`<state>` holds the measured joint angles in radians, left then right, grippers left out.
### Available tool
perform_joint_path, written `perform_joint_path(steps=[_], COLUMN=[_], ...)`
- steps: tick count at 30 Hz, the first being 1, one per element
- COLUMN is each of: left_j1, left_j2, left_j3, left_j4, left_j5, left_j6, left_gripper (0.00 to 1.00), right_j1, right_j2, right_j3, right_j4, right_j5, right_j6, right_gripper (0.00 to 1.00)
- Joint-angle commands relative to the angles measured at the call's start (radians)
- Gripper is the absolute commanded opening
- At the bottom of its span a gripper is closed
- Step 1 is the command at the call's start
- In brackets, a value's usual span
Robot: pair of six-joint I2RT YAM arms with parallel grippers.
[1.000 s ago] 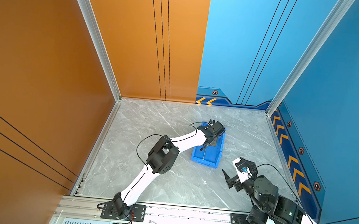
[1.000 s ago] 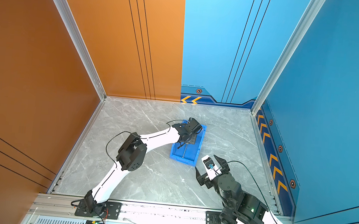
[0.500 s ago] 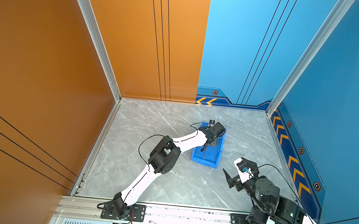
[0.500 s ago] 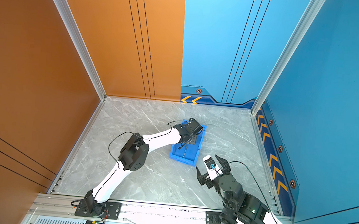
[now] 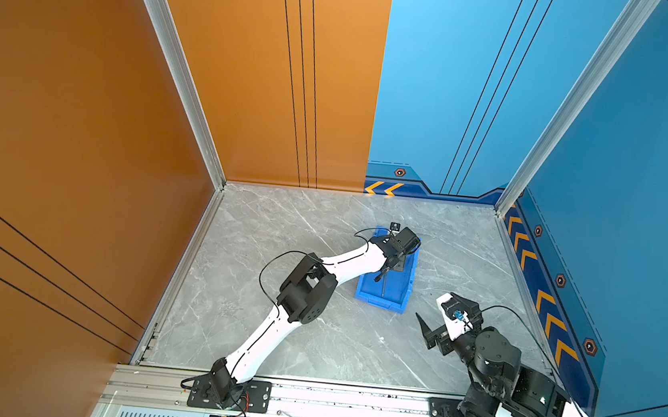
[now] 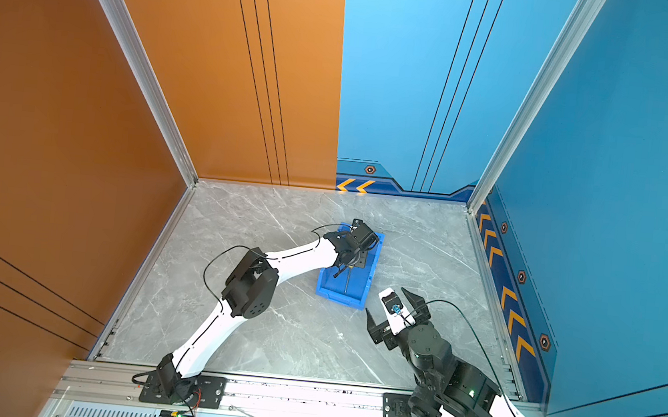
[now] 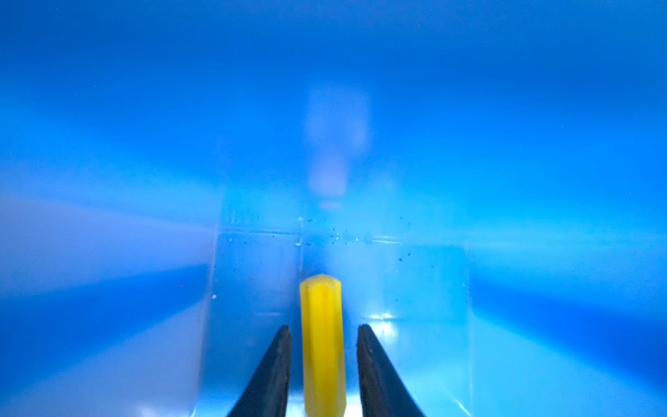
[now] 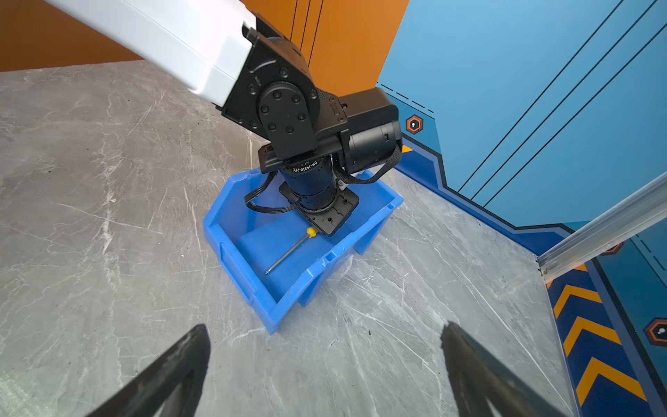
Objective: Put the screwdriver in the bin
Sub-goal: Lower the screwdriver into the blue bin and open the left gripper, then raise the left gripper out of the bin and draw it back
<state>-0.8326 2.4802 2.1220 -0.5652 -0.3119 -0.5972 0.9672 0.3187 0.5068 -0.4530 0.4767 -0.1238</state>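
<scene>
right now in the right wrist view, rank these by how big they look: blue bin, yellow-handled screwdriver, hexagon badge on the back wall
1. blue bin, by far the largest.
2. yellow-handled screwdriver, long but very thin.
3. hexagon badge, shorter, but farther from the camera, so two and three are unsure.

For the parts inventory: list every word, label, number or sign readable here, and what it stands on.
"DM-J4310-2EC": upside down, on the black wrist motor of the left arm.
Smaller print just beside it: too small to read.
Yellow chevrons and hexagon badges: signs without words.
</scene>
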Motion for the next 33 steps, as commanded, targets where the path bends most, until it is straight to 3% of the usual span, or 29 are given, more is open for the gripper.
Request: perform_joint_path(steps=[1, 20, 33], left_j1=[-0.002, -0.013, -0.031], left_j2=[-0.006, -0.202, -0.446], left_j3=[0.015, -0.067, -0.158], left_j4=[-0.047, -0.083, -0.153], left_j5=[-0.001, 0.018, -0.014], left_j6=[0.000, -0.013, 0.014], left_gripper=[0.39, 0.46, 0.57], right_j1=[-0.004, -0.004, -0.007], right_j2=[-0.014, -0.031, -0.069], right_j3=[-0.001, -0.001, -0.008], right_j4=[0.020, 0.030, 0.025], right_j5=[0.020, -0.001, 0.072], right_j6=[-0.002, 0.024, 0.033], right_gripper=[1.00, 1.00, 1.00])
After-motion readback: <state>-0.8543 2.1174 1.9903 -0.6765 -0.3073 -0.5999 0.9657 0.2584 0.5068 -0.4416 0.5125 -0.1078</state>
